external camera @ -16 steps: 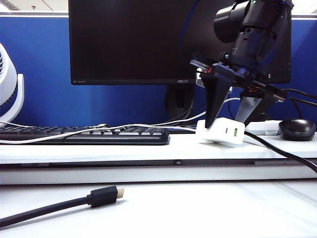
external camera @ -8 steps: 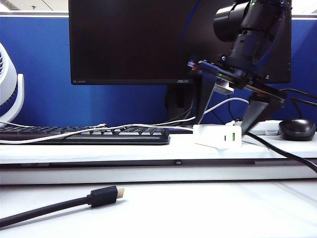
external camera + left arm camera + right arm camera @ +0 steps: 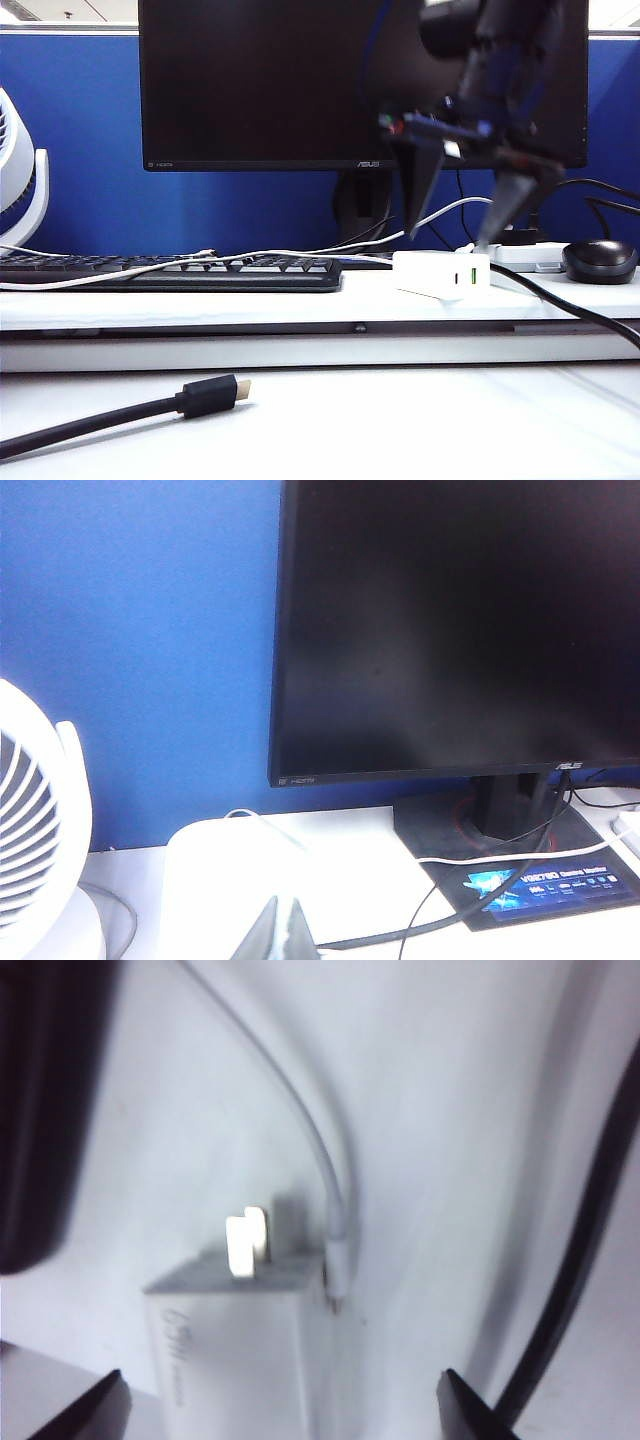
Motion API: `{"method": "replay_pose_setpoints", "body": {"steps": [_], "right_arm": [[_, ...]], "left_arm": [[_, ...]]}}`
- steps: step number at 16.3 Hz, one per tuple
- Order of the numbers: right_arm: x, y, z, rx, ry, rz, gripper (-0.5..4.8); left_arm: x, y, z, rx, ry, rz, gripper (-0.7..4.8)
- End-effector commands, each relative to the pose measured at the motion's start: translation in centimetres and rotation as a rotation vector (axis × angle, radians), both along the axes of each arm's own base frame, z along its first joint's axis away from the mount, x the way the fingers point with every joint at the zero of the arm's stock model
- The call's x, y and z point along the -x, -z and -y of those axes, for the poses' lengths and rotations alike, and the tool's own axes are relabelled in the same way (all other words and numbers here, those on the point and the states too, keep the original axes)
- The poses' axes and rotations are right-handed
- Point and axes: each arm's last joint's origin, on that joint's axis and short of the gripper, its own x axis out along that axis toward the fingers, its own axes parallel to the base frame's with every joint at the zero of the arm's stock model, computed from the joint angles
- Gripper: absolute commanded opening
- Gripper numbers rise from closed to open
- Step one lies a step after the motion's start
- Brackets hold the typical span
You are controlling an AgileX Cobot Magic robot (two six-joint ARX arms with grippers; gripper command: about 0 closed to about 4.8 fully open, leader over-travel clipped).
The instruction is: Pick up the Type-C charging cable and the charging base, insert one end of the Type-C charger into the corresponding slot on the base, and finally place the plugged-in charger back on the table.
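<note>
The exterior view is showing the right tool (image 3: 450,238) blurred above the raised shelf of the worktop (image 3: 300,420), its two dark fingers spread wide and gripping nothing. The charging base (image 3: 442,273) is sitting on that shelf directly below the gap between the fingers, apart from both tips, with its green port facing the camera. The Type-C charging cable (image 3: 440,212) is arcing behind the base and trailing away over the keyboard (image 3: 170,270) toward the left. A thick black cable (image 3: 110,412) with a gold-tipped plug is lying on the lower worktop, well apart from the base. A black mouse (image 3: 598,260) is resting on the shelf to the right of the base, and a dark monitor (image 3: 270,80) is standing behind.

The right wrist view is giving what the exterior view cannot: the base (image 3: 245,1350) from above, its metal prongs sticking out of the rear face, and the white cable's (image 3: 310,1140) plug end lying just beside the base's corner. Whether that end is seated in a port cannot be told. Both fingertips (image 3: 90,1405) are showing at the corners of this view, one on either side of the base and clear of it.

The left wrist view is showing the monitor, a white fan (image 3: 40,840) and only the tip of the left tool (image 3: 278,932), clenched shut with nothing between its fingers, far from the base.
</note>
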Motion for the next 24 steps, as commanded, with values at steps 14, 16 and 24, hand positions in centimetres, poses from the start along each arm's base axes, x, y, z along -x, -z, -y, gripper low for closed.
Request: {"method": "replay_pose_setpoints", "body": {"steps": [14, 16, 24], "right_arm": [[0.2, 3.1, -3.0, 0.195, -0.122, -0.082, 2.03], [0.1, 3.1, -3.0, 0.186, -0.121, -0.073, 0.18], [1.3, -5.3, -1.8, 0.078, -0.027, 0.082, -0.06]], "left_arm": [[0.1, -0.3, 0.0, 0.003, 0.006, 0.013, -0.04], [0.1, -0.3, 0.0, 0.002, 0.006, 0.012, -0.04], [-0.2, -0.1, 1.1, -0.076, 0.153, 0.026, -0.04]]}}
